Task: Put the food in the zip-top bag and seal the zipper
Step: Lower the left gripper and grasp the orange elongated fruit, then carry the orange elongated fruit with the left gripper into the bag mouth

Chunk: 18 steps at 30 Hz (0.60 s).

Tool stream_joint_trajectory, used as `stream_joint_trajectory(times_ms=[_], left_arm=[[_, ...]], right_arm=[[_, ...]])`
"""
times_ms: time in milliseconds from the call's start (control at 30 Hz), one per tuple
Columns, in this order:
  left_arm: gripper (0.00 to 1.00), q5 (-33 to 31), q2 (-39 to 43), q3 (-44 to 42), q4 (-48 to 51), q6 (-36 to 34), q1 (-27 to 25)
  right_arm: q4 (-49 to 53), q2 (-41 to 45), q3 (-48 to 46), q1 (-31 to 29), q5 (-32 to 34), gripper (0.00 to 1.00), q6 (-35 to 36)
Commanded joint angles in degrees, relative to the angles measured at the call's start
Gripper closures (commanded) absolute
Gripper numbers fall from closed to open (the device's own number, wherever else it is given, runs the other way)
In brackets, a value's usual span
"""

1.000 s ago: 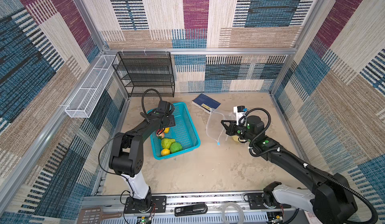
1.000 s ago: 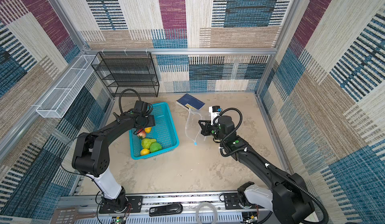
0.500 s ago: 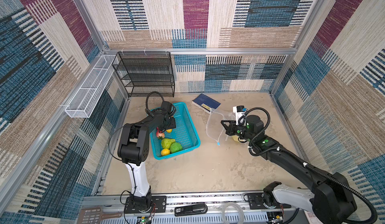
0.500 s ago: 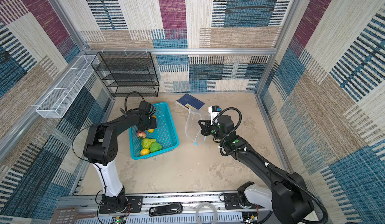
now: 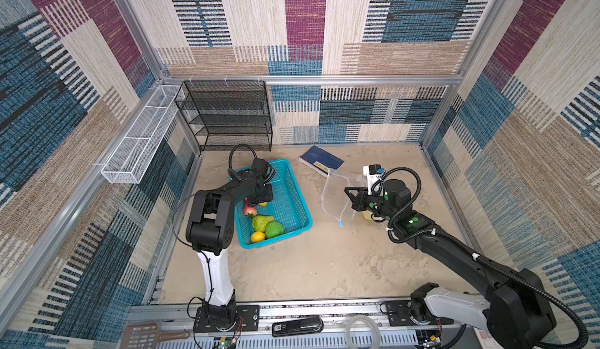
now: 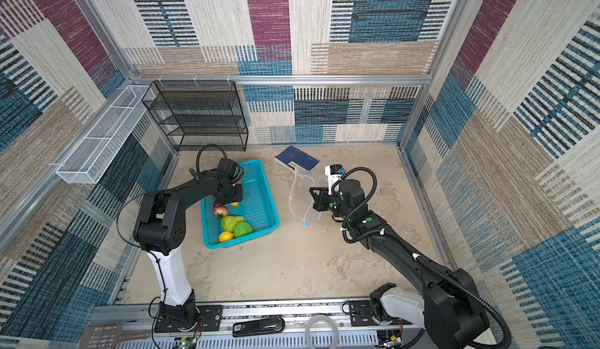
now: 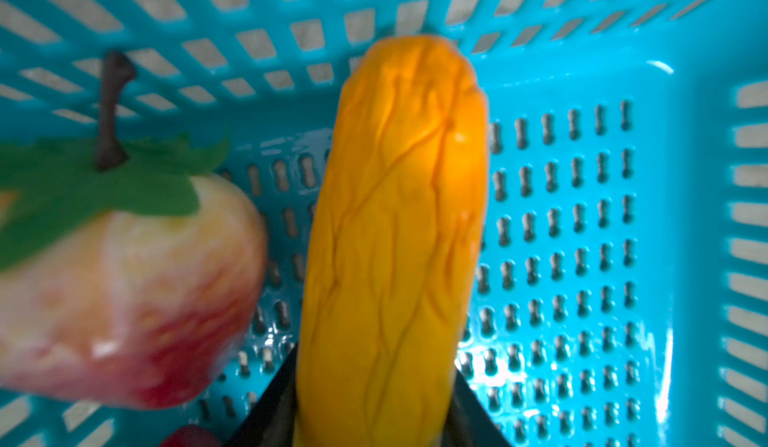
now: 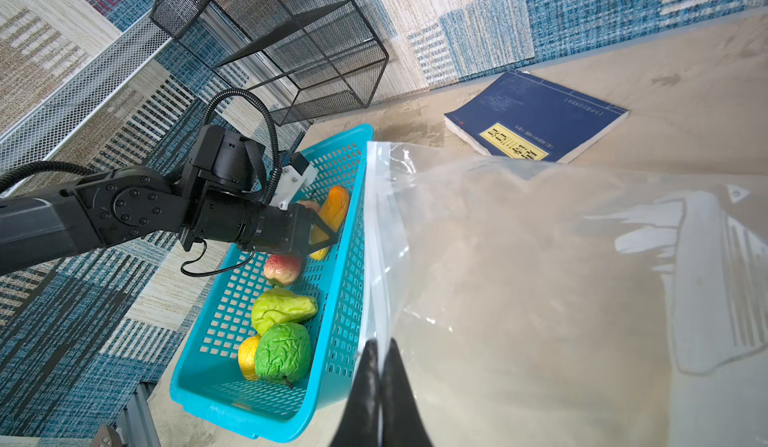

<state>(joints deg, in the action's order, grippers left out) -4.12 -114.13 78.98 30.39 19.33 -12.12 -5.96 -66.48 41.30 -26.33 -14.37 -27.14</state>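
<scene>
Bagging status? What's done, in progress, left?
Done: right gripper is shut on the edge of the bag, holding its mouth up beside the basket. In hand: left gripper straddles the orange piece inside the basket. Left: apples, green pieces and lemon lie in the basket; zipper is open.

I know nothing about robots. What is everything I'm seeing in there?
Perforated plastic basket: one, teal, left of centre.
Long wrinkled toy piece: one, orange, in the basket.
Toy apples: two, red, in the basket.
Pear-shaped toy: one, light green, in the basket.
Crinkled toy ball: one, darker green, in the basket.
Toy lemon: one, yellow, in the basket.
Crinkly plastic zip-top bag: one, clear, right of the basket.
Slider tab: one, light blue, on the bag's mouth.
Book: one, dark blue, behind the bag.
Wire mesh shelf: one, black, back left.
Wire mesh tray: one, white, left wall.
Left gripper: one, black, closing on the orange piece.
Right gripper: one, black, shut on the bag's edge.
</scene>
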Motion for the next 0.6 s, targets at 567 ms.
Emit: stream_joint_trajectory(times_ms=[567], left_arm=[[0.65,21.6,20.94,-14.58,-13.26,7.44,-2.15]], right_arm=[[-1.98,0.84,-0.82,-0.05,2.15,1.0,-0.39]])
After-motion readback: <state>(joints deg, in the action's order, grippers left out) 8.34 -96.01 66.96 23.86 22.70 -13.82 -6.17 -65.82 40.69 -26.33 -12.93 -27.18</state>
